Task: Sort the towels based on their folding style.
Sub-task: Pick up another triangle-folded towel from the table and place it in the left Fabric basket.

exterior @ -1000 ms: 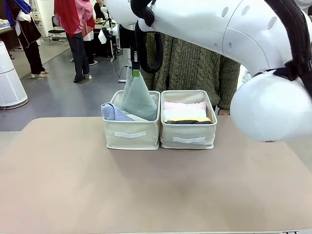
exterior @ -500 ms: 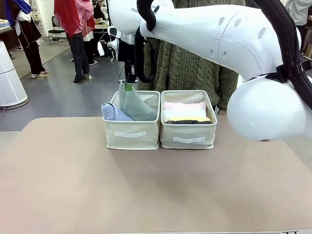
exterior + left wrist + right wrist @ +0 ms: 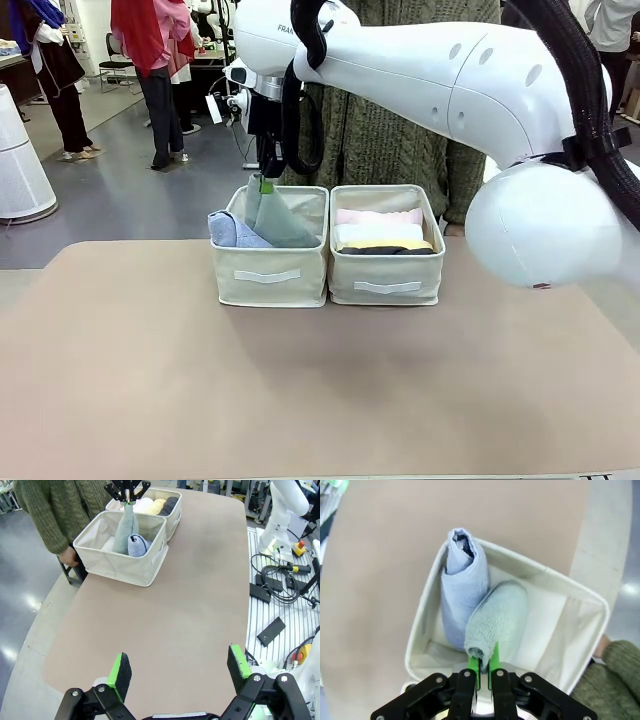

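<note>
The table (image 3: pixel 300 390) has a plain beige-brown top with rounded corners; behind it the room is an open hall with a grey floor, people stand at about eleven o'clock in the front view, and a person in a green knitted sweater (image 3: pixel 400 140) stands just behind the two bins; in the left wrist view, cables and black boxes lie on a white slatted floor beside the table.

Two cream fabric bins touch side by side at the far middle of the table; the left bin (image 3: pixel 268 272) holds the light blue towel (image 3: pixel 232 232) and the grey-green towel (image 3: pixel 272 218); the right bin (image 3: pixel 387 275) holds a stack of folded towels, pink (image 3: pixel 378 215), white (image 3: pixel 380 231), yellow (image 3: pixel 385 244) and dark grey (image 3: pixel 385 251), all lying with the long axis across the bin.

The right gripper (image 3: pixel 265 183) pinches the narrow tip of the grey-green towel with its fingers tightly together; this towel stands nearly upright, tip toward twelve o'clock, wide end down in the bin; the blue towel lies beside it, touching it, leaning toward about ten o'clock over the bin's rim.

The left gripper (image 3: pixel 180 667) hangs above the near table edge, fingers wide apart, holding nothing.
</note>
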You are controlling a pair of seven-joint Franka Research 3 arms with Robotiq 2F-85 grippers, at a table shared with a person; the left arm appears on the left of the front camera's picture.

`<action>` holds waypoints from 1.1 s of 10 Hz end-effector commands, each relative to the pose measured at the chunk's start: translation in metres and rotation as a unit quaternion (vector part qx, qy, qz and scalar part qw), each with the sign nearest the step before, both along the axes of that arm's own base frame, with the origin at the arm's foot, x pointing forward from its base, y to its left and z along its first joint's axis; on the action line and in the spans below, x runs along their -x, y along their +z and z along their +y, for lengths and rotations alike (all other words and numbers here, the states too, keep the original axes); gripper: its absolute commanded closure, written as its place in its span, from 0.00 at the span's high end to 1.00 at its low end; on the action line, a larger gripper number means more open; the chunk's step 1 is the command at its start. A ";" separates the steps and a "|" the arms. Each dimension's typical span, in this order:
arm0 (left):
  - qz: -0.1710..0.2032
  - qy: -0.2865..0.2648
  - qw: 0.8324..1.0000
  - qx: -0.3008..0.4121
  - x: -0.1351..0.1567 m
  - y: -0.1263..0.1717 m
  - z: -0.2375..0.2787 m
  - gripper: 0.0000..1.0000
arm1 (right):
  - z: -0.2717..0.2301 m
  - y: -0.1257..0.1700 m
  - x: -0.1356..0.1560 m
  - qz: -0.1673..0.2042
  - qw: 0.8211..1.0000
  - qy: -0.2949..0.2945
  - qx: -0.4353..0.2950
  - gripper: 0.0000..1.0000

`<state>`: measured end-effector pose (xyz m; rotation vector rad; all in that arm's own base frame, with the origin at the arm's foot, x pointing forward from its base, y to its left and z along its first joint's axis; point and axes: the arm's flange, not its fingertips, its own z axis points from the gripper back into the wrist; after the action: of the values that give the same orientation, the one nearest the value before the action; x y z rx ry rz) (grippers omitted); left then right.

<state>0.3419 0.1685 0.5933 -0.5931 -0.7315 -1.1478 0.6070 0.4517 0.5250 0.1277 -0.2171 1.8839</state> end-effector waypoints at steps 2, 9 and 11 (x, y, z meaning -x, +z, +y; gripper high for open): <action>-0.015 -0.001 1.000 0.003 0.001 -0.003 0.000 1.00 | -0.003 -0.010 -0.004 -0.019 0.999 -0.001 0.035 0.09; -0.015 -0.001 1.000 0.003 0.001 -0.003 0.000 1.00 | 0.000 -0.026 -0.005 -0.026 0.999 0.023 0.022 0.69; -0.015 -0.001 1.000 0.003 0.001 -0.003 0.000 1.00 | 0.001 -0.026 -0.006 -0.027 0.999 0.022 0.016 1.00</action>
<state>0.3419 0.1685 0.5933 -0.5931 -0.7316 -1.1477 0.6143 0.4571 0.5022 0.0433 -0.1973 1.9153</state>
